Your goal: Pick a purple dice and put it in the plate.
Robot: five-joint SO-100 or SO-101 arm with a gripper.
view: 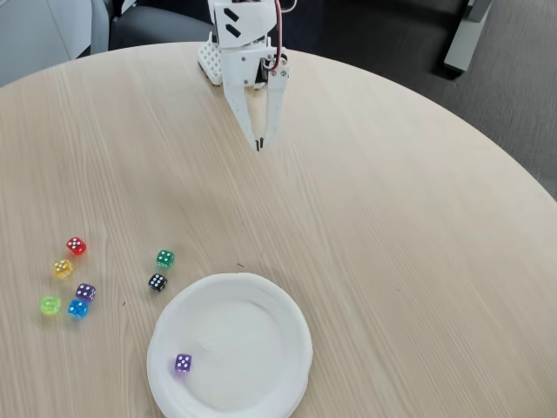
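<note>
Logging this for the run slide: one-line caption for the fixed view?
Shut claw hangs empty above the table; one purple dice lies in the plate.

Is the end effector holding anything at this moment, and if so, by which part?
Nothing is held. The end effector hangs over bare table with its tips together and nothing between them. One purple dice lies in the plate.

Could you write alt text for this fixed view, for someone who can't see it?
A purple die lies inside a white paper plate on a round wooden table. A white robot gripper, tips together and empty, hangs at the far edge. Seven more dice, another purple one among them, lie left of the plate.
</note>
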